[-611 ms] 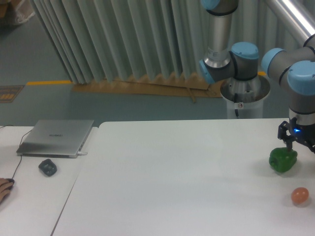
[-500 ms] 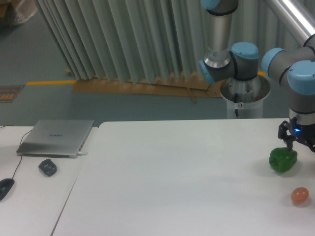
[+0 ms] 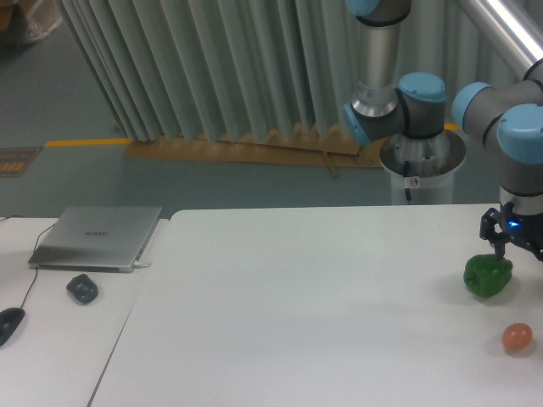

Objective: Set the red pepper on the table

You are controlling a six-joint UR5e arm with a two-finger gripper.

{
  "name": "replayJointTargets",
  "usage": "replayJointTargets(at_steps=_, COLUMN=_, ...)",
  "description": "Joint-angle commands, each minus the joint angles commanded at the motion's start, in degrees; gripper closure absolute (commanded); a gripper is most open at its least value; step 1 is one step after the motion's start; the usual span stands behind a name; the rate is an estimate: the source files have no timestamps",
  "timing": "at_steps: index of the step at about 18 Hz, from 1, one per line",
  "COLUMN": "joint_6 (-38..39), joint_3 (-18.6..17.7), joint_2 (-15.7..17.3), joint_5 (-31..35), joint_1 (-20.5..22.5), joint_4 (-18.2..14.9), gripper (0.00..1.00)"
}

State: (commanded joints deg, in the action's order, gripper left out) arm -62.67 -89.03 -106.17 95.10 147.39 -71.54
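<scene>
The red pepper is out of view. My gripper hangs well above the far right edge of the white table, partly cut off by the frame. Its dark fingers stand spread apart and open, above a green bell pepper that lies on the table. Nothing red shows between the fingers.
An orange-pink ball lies near the front right of the table. On the adjoining desk to the left are a shut laptop, a dark lumpy object and a mouse. The robot's base column stands behind the table.
A hand on the mouse at the far left has withdrawn out of the frame. The arm and both objects on the table have not moved.
</scene>
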Motion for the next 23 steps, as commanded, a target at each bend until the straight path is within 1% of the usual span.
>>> replayJointTargets(at_steps=23, joint_6=0.09, joint_3=-0.35, joint_2=0.79, joint_5=0.00, joint_1=0.62, joint_4=-0.17, gripper=0.00)
